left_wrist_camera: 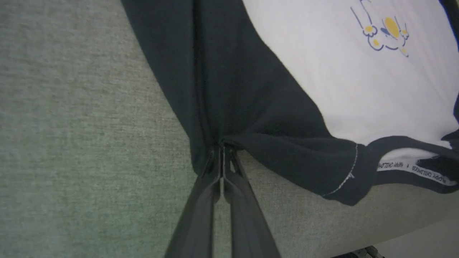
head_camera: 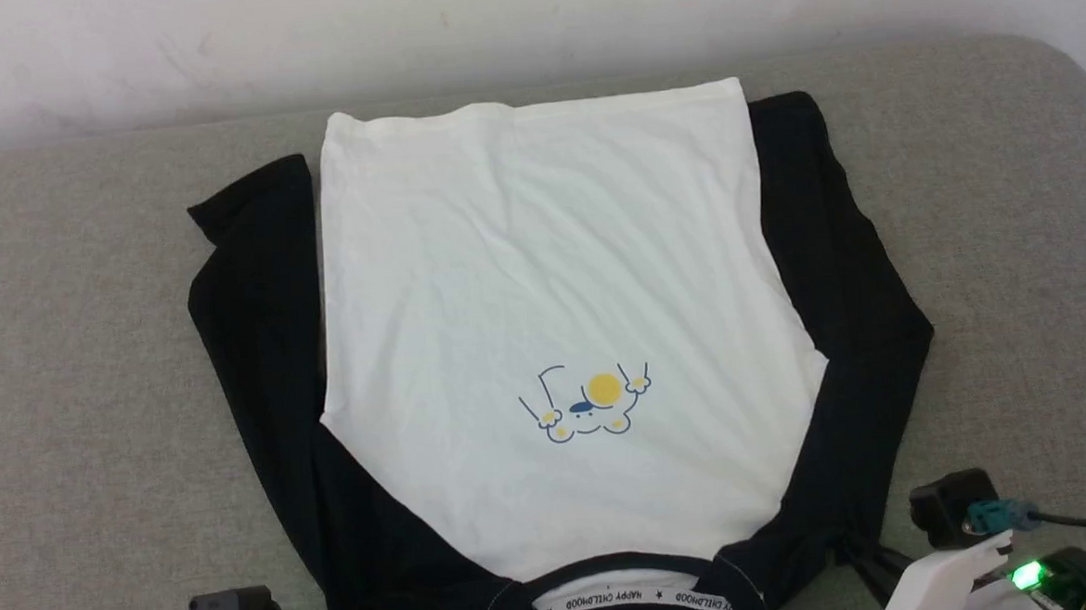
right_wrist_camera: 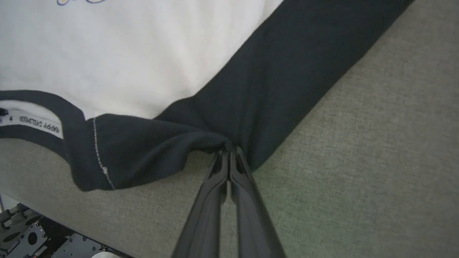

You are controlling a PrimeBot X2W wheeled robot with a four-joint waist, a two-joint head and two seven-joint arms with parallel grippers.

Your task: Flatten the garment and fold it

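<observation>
garment (head_camera: 542,277) spread ahead; left tool (left_wrist_camera: 223,148), right tool (right_wrist_camera: 229,152) each clamped on its near black shoulder.

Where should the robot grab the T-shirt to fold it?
Probably the black shoulders beside the collar, coming from the near edge, where the left gripper and right gripper pinch. The T-shirt lies flat, collar nearest the robot, so lifting there should fold it toward the far hem.

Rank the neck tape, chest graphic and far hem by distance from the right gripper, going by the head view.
1. Neck tape: at the near edge, just left of the right gripper, which is shut on the garment at its black sleeve.
2. Chest graphic: mid-shirt, farther up and left.
3. Far hem: at the top, toward the wall.
</observation>
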